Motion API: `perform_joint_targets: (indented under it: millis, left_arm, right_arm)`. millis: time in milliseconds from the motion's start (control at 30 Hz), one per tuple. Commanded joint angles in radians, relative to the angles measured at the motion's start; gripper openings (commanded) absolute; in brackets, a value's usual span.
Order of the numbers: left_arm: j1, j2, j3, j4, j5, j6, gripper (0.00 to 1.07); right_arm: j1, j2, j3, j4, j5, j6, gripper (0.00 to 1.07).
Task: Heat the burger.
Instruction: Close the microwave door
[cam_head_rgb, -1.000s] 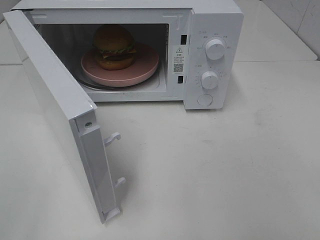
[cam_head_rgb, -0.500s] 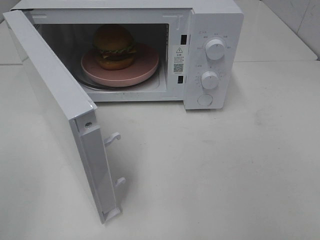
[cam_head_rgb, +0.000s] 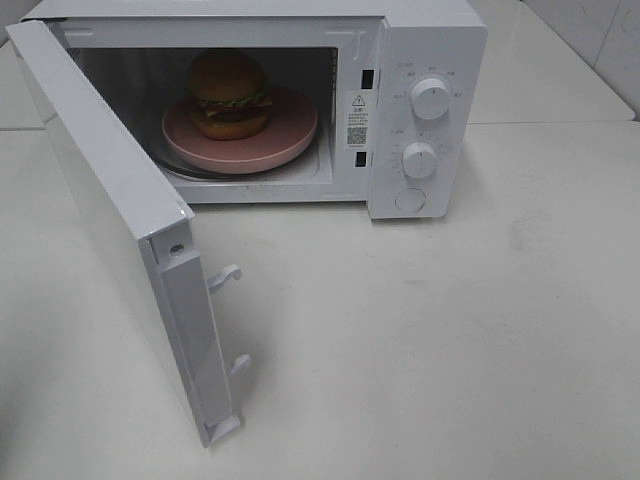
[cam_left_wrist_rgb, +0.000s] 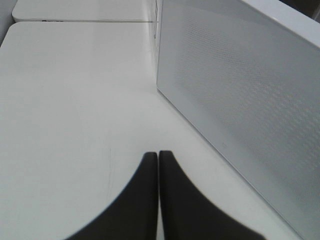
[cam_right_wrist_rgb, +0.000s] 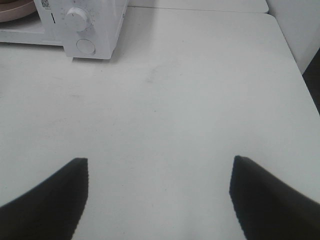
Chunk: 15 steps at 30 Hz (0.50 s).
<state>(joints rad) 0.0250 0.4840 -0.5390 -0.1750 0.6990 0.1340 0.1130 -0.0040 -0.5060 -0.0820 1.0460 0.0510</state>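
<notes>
Burger inside microwave, right hand well apart

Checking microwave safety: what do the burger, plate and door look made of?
Burger: likely a plastic replica; glossy, uniform bun. Pink plate: matte plastic or ceramic, unclear; even colour. Microwave door: white-painted metal, seemingly; fine perforated screen.

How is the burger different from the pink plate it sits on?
The burger is tall and stacked in layers, while the pink plate is flat and low. The burger is brown with bits of other colours, and the pink plate is one plain colour. The pink plate is wider and sticks out around the burger. Both are round, and both are inside the open microwave.
</notes>
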Motion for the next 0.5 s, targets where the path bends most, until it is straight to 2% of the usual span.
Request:
perform_joint_targets:
  millis: [33,100,133,167,233,300,400,467,500]
  left_arm:
    - [0.0,0.041,-0.003,-0.011,-0.091,0.025,0.0]
    - [0.0,0.087,0.016,-0.019,-0.194,0.067,0.0]
    - [0.0,0.087,0.016,-0.019,-0.194,0.067,0.0]
    - [0.0,0.115,0.049,-0.036,-0.289,0.088,0.0]
    - [-0.001,0.125,0.065,-0.046,-0.337,0.09,0.0]
    - [-0.003,0.166,0.144,-0.087,-0.506,0.09,0.0]
    - [-0.003,0.175,0.165,-0.091,-0.544,0.09,0.0]
    - [-0.003,0.213,0.247,-0.088,-0.76,0.09,0.0]
    - [-0.003,0.213,0.247,-0.088,-0.76,0.09,0.0]
  right_arm:
    - [-0.005,-0.026,0.0,-0.006,-0.011,0.008,0.76]
    - [-0.005,-0.026,0.0,-0.006,-0.011,0.008,0.76]
    - [-0.005,-0.026,0.0,-0.006,-0.011,0.008,0.76]
    - [-0.005,-0.026,0.0,-0.007,-0.011,0.008,0.76]
    - [-0.005,-0.026,0.0,-0.007,-0.011,0.008,0.76]
    - [-0.005,-0.026,0.0,-0.007,-0.011,0.008,0.76]
    - [-0.005,-0.026,0.0,-0.007,-0.011,0.008,0.76]
    - [-0.005,-0.026,0.0,-0.007,-0.011,0.008,0.76]
    - [-0.005,-0.026,0.0,-0.007,-0.011,0.008,0.76]
